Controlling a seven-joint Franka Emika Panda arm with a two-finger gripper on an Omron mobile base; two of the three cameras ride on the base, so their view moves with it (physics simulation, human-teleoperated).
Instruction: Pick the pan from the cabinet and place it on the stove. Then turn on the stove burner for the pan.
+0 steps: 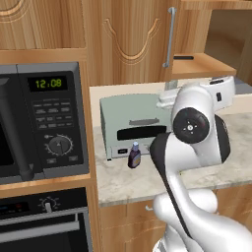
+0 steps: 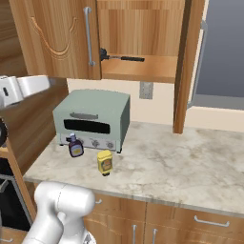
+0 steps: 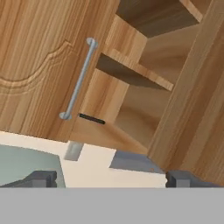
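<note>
- Hovering wide open, the gripper [image 3: 110,178] held nothing, its jaws well apart in front of the open cabinet, out from the toaster oven [image 2: 91,119].
- Two bottles [image 2: 75,145] stood on the counter [image 2: 181,162] just before that oven.
- Farther back, the pan [image 2: 119,58] lay on the open cabinet [image 2: 143,66] shelf, handle showing.

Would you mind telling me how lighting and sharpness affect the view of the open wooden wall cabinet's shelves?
Right base view: the warm brown wooden wall cabinet is evenly lit, the dark pan handle crisp. Hand view: tilted frame, shelf undersides shadowed, the handle a thin dark sliver. Left base view: soft, low-resolution rendering.
</note>
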